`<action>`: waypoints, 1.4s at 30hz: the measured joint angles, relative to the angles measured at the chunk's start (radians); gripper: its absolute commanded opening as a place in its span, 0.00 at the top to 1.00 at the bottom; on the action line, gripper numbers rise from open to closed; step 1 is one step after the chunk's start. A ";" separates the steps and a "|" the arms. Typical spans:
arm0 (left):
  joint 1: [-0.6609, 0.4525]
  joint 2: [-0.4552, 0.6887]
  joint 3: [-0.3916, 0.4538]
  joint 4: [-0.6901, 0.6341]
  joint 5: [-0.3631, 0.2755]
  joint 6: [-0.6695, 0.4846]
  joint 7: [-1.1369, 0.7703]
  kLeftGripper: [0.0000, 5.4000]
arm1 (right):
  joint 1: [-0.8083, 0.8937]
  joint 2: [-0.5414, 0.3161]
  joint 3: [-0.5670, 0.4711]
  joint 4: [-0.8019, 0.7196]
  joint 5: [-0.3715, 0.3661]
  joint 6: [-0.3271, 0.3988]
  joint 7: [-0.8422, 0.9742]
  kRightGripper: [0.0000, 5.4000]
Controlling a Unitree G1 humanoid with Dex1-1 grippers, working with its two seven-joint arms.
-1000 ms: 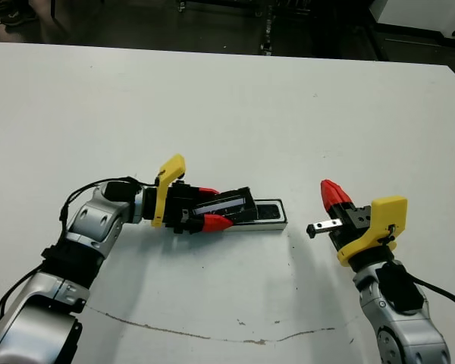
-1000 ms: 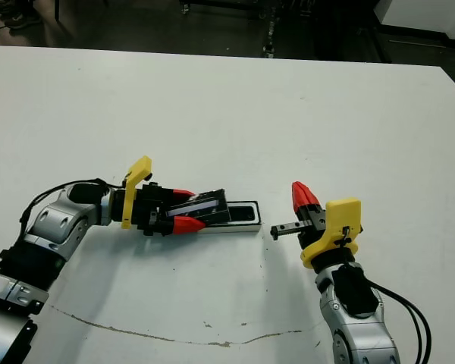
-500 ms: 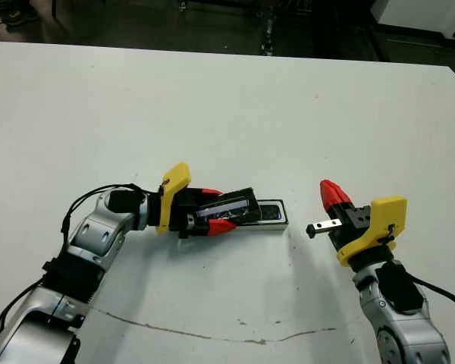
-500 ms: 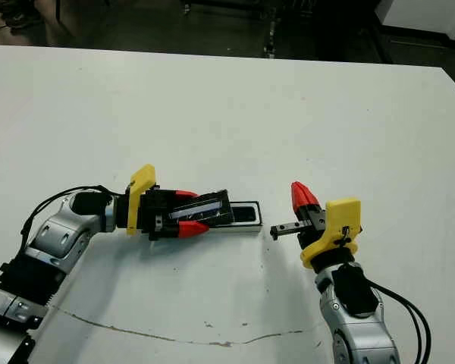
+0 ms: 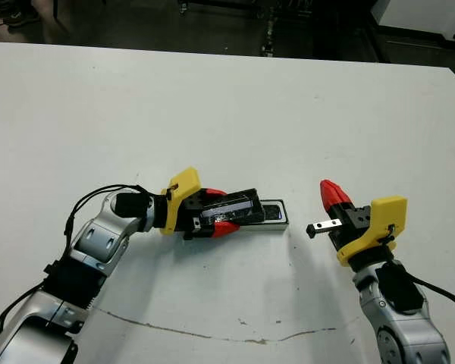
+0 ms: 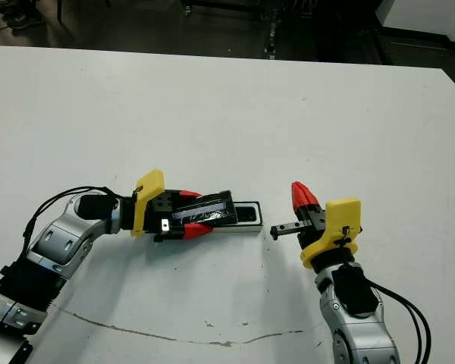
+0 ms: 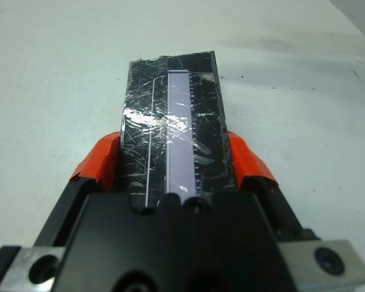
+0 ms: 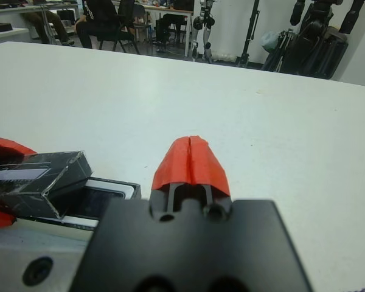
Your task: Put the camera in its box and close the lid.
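Two red fingertips of the left gripper (image 5: pixel 220 212) pinch the black lid (image 7: pixel 175 131), tilted over the box's (image 5: pixel 277 214) left end on the white table (image 5: pixel 227 114) — the right gripper (image 8: pixel 190 161), fingers pressed together, hovers near the box's right end.

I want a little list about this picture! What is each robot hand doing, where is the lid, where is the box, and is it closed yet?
left gripper: shut on the lid, one red fingertip on each long side
lid: black, tilted, covering the box's left part
box: on the white table, right end uncovered
camera: cannot tell, only a dark inside shows
right gripper: shut, holds nothing, apart to the box's right
closed yet: no
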 measured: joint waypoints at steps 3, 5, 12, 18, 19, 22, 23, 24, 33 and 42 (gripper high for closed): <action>-0.013 -0.001 -0.012 0.008 0.007 0.000 0.000 0.42 | 0.000 0.000 0.000 0.000 0.000 0.000 0.000 1.00; -0.023 -0.002 -0.020 0.017 0.011 -0.002 -0.002 0.42 | 0.000 0.000 0.000 0.000 0.000 0.000 0.000 1.00; -0.073 -0.029 -0.033 0.104 0.011 -0.017 -0.039 0.42 | -0.001 0.000 -0.008 0.000 0.003 0.000 0.001 1.00; -0.116 -0.064 -0.044 0.218 0.013 -0.085 -0.073 0.42 | -0.002 0.000 -0.010 -0.001 0.003 0.000 0.001 1.00; -0.125 -0.071 -0.047 0.238 0.014 -0.097 -0.079 0.42 | -0.002 0.000 -0.010 -0.001 0.003 0.000 0.001 1.00; -0.142 -0.093 -0.047 0.292 0.014 -0.121 -0.091 0.42 | -0.002 0.000 -0.011 -0.001 0.003 0.000 0.001 1.00; -0.145 -0.098 -0.047 0.302 0.014 -0.126 -0.091 0.42 | -0.002 0.000 -0.011 -0.001 0.004 0.000 0.001 1.00; -0.148 -0.103 -0.047 0.315 0.015 -0.136 -0.092 0.42 | -0.002 0.000 -0.011 -0.001 0.005 0.000 0.001 1.00; -0.160 -0.149 -0.035 0.387 0.014 -0.198 -0.093 0.42 | -0.001 0.000 -0.017 -0.002 0.007 0.000 0.002 1.00; -0.168 -0.207 -0.026 0.457 0.022 -0.276 -0.067 0.42 | 0.000 0.000 -0.018 -0.002 0.005 0.000 0.001 1.00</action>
